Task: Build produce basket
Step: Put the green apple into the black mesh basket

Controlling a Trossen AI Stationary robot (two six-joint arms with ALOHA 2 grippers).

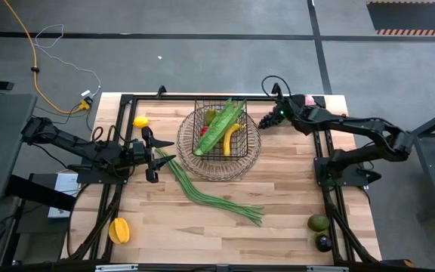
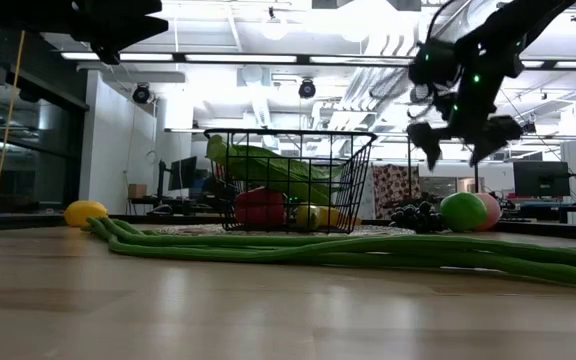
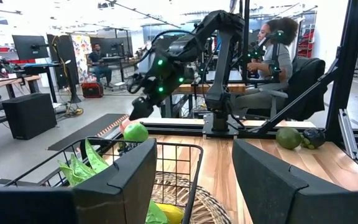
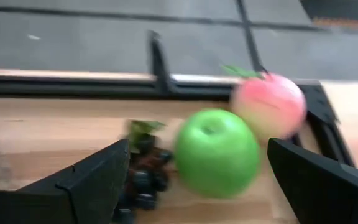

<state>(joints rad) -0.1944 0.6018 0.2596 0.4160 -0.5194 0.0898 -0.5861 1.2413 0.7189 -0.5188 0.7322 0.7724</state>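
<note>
Both arms are black, built of slim links and bulkier joint housings. The right arm (image 1: 368, 136) carries small green indicator lights near its wrist and looped black cable. Each gripper has two broad, flat, matte black fingers (image 3: 129, 180).

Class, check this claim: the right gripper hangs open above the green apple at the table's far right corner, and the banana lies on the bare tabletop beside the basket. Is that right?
Not quite. The banana lies inside the basket, not on the tabletop; the high view shows it within the wire walls. The rest holds: the right gripper hangs open above the green apple near the far right corner.
</note>
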